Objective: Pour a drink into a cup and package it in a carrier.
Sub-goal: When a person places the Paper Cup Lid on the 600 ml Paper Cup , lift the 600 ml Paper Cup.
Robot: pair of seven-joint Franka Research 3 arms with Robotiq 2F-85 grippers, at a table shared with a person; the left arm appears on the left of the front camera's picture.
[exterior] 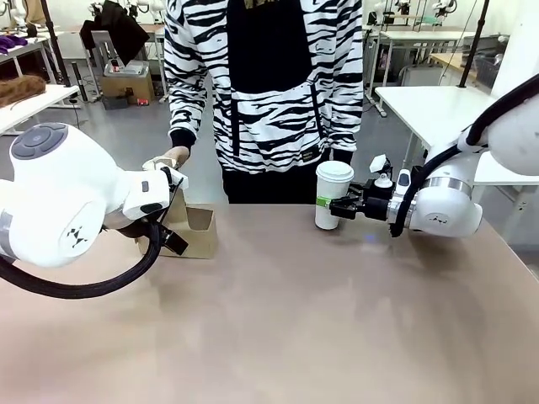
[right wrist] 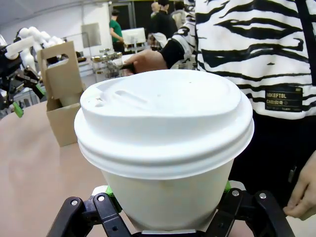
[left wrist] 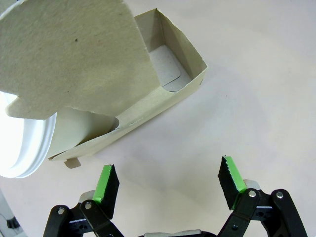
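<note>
Fingers (exterior: 347, 208) of the right gripper (exterior: 336, 206) clamp a lidded white cup (exterior: 334, 187) from its right side. They grip low on the wall, leaving the lid clear, right of centre at the far part of the table (exterior: 278, 337). Whether the base rests on the surface or hangs just off it cannot be told. Well apart to the left stands the brown carrier (exterior: 195, 232), partly behind the left arm. A person's hand (exterior: 174, 156) is behind the carrier, holding a glass pot by its handle.

From the left wrist, the left gripper (left wrist: 168, 181) hovers just beside the carrier (left wrist: 148, 109). Its green pads (left wrist: 105, 183) are spread wide, with nothing between them and touching nothing. The handle panel (left wrist: 69, 54) rises toward the camera. One slot holds a second cup (left wrist: 29, 140). The other slot (left wrist: 165, 61) lies bare, and is probably where the gripped cup is meant to go.

From the right wrist, the cup (right wrist: 165, 148) sits squeezed between the right gripper's (right wrist: 168, 227) two fingers, with green showing at either side. The lid hides any drink inside. Farther left stands the carrier (right wrist: 61, 116), with the person's hand (right wrist: 145, 60) just past it.
</note>
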